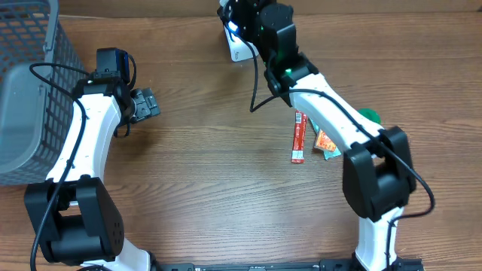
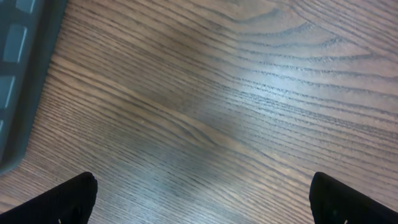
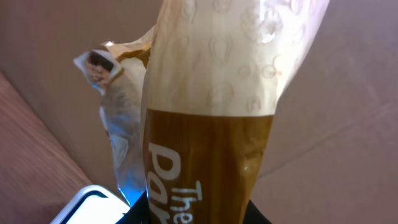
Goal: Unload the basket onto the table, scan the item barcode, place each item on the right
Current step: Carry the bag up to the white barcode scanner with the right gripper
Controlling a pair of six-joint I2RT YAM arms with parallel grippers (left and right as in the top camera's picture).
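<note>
Right end effector (image 1: 239, 22) is closed down narrow on a brown-and-cream packet (image 3: 211, 124), which is held upright at the far edge of the counter (image 1: 211, 173), just above and beside the white scanner (image 3: 93, 208). A blue glow is seen at the scanner, so it is probably live. No barcode is visible on the face shown in the wrist view; only the start of some white lettering can be read, so which panel carries the code cannot be told. Left end effector (image 1: 145, 104) is fully spread and holds nothing, parked over bare wood near the grey basket (image 1: 30, 68). A red stick pack (image 1: 299, 138) and an orange sachet (image 1: 325, 143) are left lying near the right arm, well apart from the scanner. For a clean read, the packet should likely be rolled slowly about its long axis until the code panel faces the scanner window, then held steady and close without touching. The film looks crinkled and glossy, so a slight tilt is advised to kill glare. Grip should be kept as is; a tighter squeeze would probably buckle the panel.
</note>
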